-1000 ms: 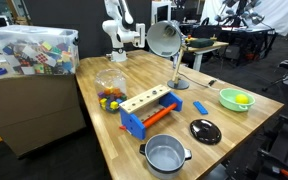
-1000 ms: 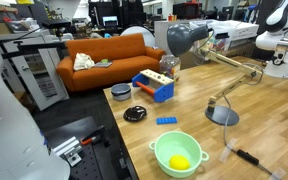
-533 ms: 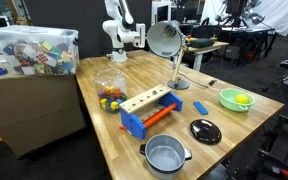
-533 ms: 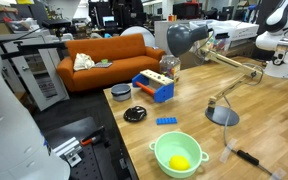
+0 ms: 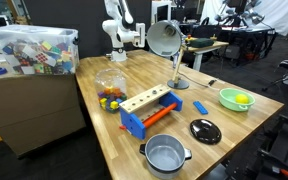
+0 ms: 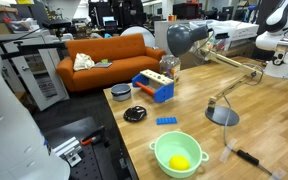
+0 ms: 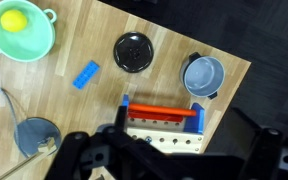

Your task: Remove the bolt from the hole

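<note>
Robotics lab, robot arm (image 5: 119, 30) on wooden workbench (image 5: 149, 75), orange sofa (image 6: 104, 60)

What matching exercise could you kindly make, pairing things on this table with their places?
Things:
1 green plastic bowl
2 grey metal pot
3 flat blue rectangular brick
4 long orange bolt

Places:
A in the blue-and-wood toy bench
B empty, at the table edge
C around a yellow object
D on bare wood near the lamp base

Pairs: 1-C, 2-B, 3-D, 4-A.

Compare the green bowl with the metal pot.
The green bowl is pale green; the metal pot is grey steel. The green bowl holds a yellow object; the metal pot looks empty. Both are round, open-topped and sit upright on the wooden table.
</note>
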